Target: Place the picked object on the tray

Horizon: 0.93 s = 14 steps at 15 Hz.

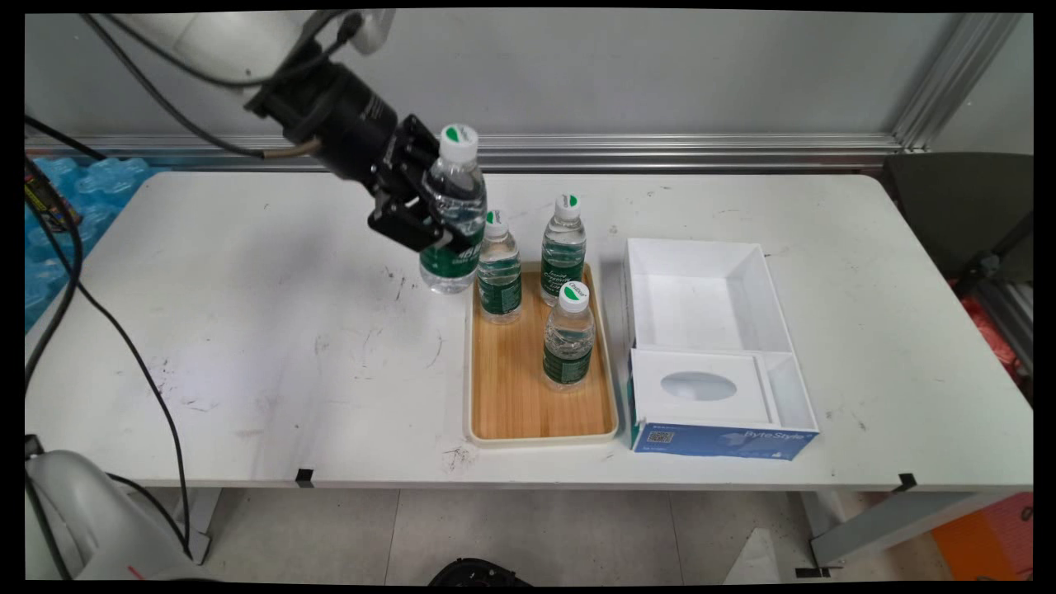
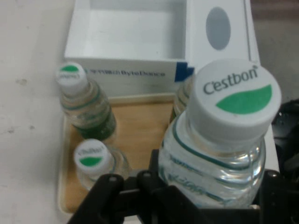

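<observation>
The gripper (image 1: 439, 216) is clamped on a bottle (image 1: 453, 210), fingers gripping its body near the green label; the bottle hangs upright, clear of the table (image 1: 247, 330), just left of the tray's far-left corner. To its right, the tray (image 1: 528, 433) holds 3 bottles: one at the far left (image 1: 499, 268), one at the far right (image 1: 564, 250), one near the middle right (image 1: 568, 337). Further right sits an open white box (image 1: 709, 346) with a blue front. As a judgement: the held bottle sits just beside the far-left one, so any move wants a firm, level grip and sideways clearance; the tray's near-left part looks free.
</observation>
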Available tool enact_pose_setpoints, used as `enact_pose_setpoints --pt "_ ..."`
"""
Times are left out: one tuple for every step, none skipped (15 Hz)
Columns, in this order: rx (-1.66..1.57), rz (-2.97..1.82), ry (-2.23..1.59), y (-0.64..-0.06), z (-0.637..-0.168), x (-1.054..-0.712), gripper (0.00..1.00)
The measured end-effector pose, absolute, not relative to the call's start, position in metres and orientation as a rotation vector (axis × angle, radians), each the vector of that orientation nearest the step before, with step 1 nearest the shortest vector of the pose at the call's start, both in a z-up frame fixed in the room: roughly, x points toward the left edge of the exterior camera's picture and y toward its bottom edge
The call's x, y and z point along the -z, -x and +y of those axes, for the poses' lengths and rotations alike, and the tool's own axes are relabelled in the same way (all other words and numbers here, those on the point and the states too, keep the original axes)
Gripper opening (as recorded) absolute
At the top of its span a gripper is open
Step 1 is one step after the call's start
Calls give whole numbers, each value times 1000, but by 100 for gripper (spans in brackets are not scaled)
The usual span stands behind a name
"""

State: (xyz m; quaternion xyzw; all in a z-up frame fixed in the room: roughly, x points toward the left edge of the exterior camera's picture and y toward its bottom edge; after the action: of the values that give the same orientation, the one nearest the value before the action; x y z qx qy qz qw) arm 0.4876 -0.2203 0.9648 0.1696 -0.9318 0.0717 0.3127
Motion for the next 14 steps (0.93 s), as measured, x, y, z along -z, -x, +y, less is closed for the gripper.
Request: enact_pose_setpoints --pt "-188 -2458 -441 -488 -219 -958 0" --pt "-187 -2459 -434 -488 -218 -951 0" --pt "-186 -2458 -426 -488 -217 -943 0" --pt "-184 -2456 -417 -487 -217 -932 0" --pt "-183 -2454 -409 -485 -217 -922 0" --pt "-182 -2452 -405 -483 -218 -914 0" --pt "-181 -2448 -398 -480 -219 -903 0" --pt "-178 -2444 -392 -477 -220 -892 0" --pt "-176 -2439 -388 -474 -221 -882 0" --pt "-174 -2436 -385 -472 -222 -876 0" --pt "-169 -2432 -380 -469 -224 -865 0" --pt "-164 -2428 -378 -466 -225 -856 0" --pt "-160 -2426 -376 -464 -226 -849 0" --pt "-157 -2424 -376 -463 -227 -845 0"
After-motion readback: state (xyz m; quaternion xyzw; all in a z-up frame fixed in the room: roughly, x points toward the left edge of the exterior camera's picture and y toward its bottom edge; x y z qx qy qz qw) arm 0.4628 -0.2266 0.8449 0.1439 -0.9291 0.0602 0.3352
